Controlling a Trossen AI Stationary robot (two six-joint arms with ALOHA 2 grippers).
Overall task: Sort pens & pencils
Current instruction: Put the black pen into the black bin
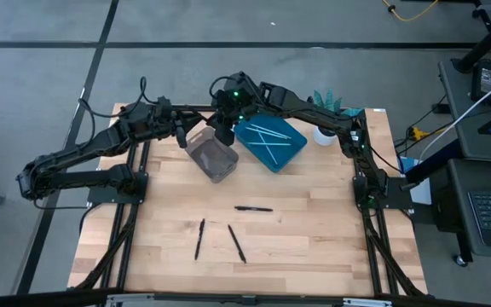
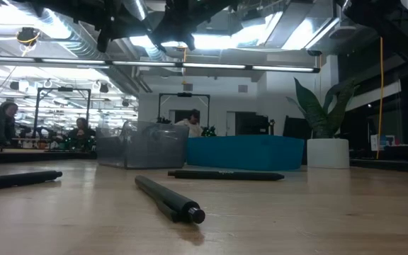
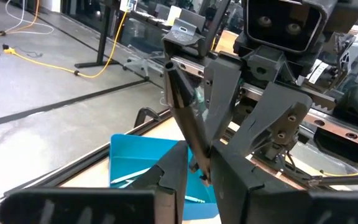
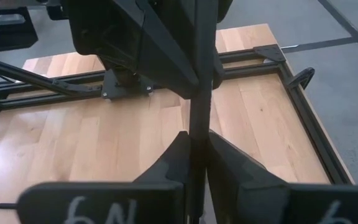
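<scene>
Both grippers meet in the air over the clear grey bin, my left gripper coming from the left and my right gripper from the right. The right is shut and the left is closing on one black stick, which runs up between them. Light blue sticks lie in the blue tray beside the bin. Three more black sticks lie flat on the wood nearer the front: one in the middle, two closer to the near edge. My left gripper is closing on the black stick near one end, between its two fingers. The stick is lifted clear and stands out beyond the fingers. My right gripper pinches the same stick between its two fingers; the stick runs on past them to the left gripper.
A white pot with a green plant stands behind the blue tray at the far right. The low view shows the bin and tray far back. Black arm frames run along both table sides. Bare wood lies around the three loose sticks.
</scene>
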